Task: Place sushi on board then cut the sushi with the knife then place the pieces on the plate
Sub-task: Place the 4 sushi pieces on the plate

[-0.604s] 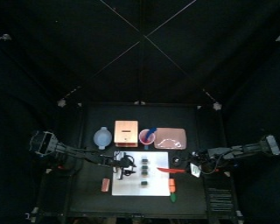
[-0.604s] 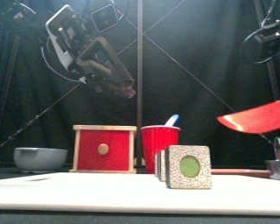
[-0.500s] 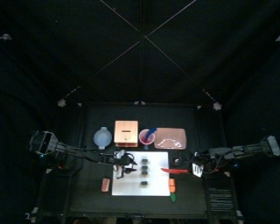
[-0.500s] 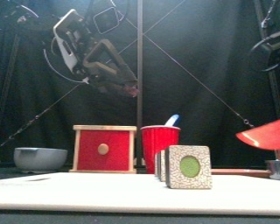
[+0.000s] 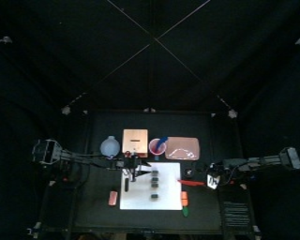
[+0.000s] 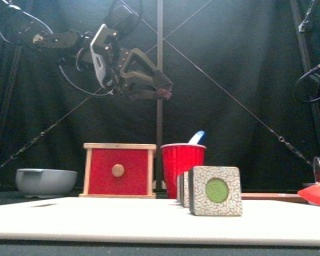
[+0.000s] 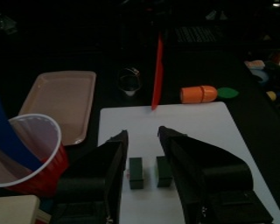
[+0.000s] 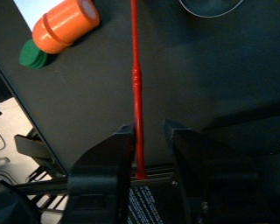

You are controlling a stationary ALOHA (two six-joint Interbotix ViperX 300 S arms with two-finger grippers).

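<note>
Containers first. The red cup [image 6: 183, 168] stands behind the board with the blue toy knife [image 6: 196, 137] sticking up out of it. To its left I have the wooden box [image 6: 119, 170], red drawer front facing me. Further left is the blue-grey bowl [image 6: 45, 181], and I can see into it only from above. The pink tray [image 5: 182, 147] lies flat to the right of the cup, just behind the board.

The sushi roll [image 7: 136, 172] is on the white cutting board [image 5: 159, 202], as dark green blocks standing spaced in a line from front to back down the board's middle. The nearest block shows me a green centre in a pale face.

My left gripper [image 7: 143, 133] hangs high above the blocks, jaws spread wide with nothing between them. My right gripper [image 8: 149, 127] sits low at the table's right side, jaws open around the handle of the red toy knife [image 8: 136, 79]. Its blade reaches out over the black table [image 8: 213, 79], just beside the board's right edge. An orange toy carrot [image 8: 66, 24] with a green top lies on the table near the blade, not touching it.

Black curtains close in the back and sides.
</note>
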